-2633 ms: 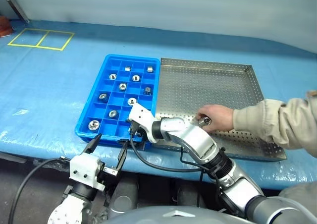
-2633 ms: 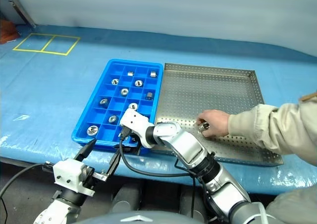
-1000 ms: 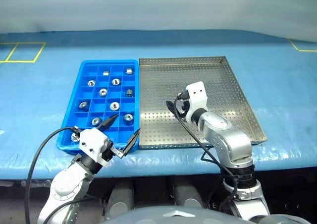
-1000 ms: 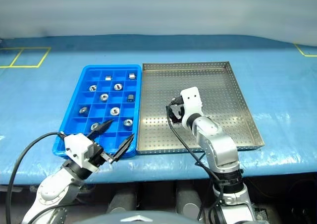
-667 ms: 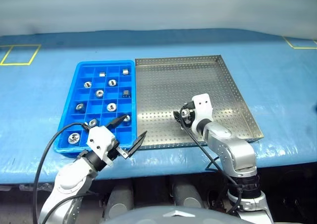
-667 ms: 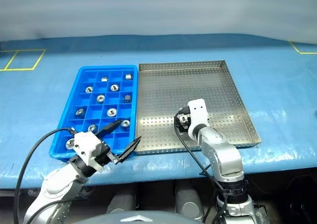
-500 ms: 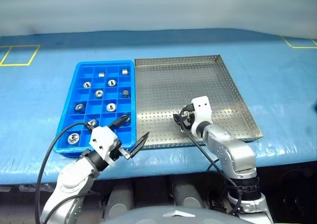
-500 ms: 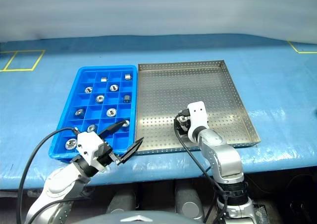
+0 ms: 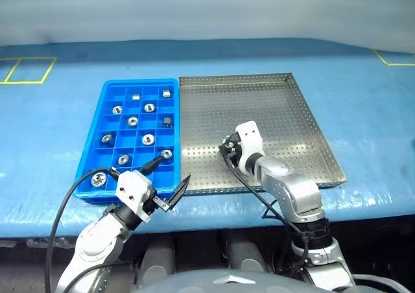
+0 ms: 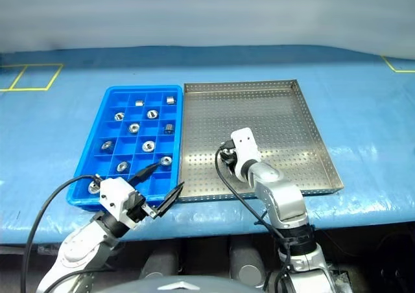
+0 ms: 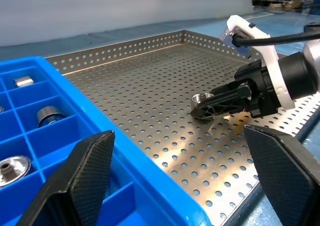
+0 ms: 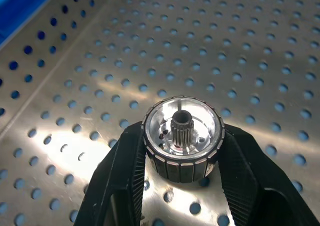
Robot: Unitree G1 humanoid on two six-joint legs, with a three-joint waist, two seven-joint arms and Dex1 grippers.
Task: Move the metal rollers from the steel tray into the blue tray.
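Note:
My right gripper is shut on one metal roller, a shiny ring with a toothed hub, held low over the perforated floor of the steel tray. The left wrist view shows the same roller pinched between the black fingers. The blue tray lies against the steel tray's left side, with several metal rollers in its square compartments. My left gripper hangs open at the blue tray's near right corner, holding nothing.
Both trays lie on a light-blue table sheet. Yellow tape squares mark the far left of the sheet. A black cable runs from my right wrist across the steel tray's front rim.
The right gripper's jaws have shut on the roller, and the gripper has moved a little left toward the blue tray. The person's hand seen earlier has left. The left gripper stays open.

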